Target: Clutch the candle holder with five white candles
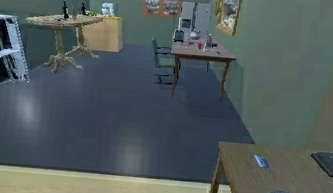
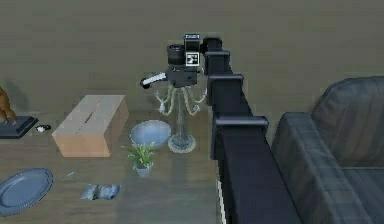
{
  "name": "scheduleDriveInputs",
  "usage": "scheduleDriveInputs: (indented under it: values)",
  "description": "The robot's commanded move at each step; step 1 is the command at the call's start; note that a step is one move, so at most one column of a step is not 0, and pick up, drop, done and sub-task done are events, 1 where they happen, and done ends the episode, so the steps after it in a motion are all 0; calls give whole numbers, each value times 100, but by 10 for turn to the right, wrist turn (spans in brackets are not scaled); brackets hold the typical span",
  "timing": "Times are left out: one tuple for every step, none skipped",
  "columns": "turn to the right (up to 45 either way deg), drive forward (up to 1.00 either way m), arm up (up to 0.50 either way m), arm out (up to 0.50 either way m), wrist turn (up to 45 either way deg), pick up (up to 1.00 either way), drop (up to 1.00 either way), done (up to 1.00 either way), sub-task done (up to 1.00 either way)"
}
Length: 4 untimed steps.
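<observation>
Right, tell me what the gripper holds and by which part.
Cannot be told: the gripper is at the top of the candle holder, which stands on the table.

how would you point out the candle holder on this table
On the wooden table, look just left of the dark arm. The candle holder stands there beside the grey bowl. It alone is tall, with a thin stem and curved branches.

The wooden table bears a box, bowl, small plant, plate, statue and candle holder.
</observation>
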Motion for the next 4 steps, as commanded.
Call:
scheduleDriveInputs:
  values:
    - [0, 0, -10, 0, 0, 0, 0, 0, 0]
    - [0, 0, 0, 0, 0, 100, 0, 0, 0]
    - [0, 0, 10, 0, 0, 0, 0, 0, 0]
    - [0, 0, 0, 0, 0, 0, 0, 100, 0]
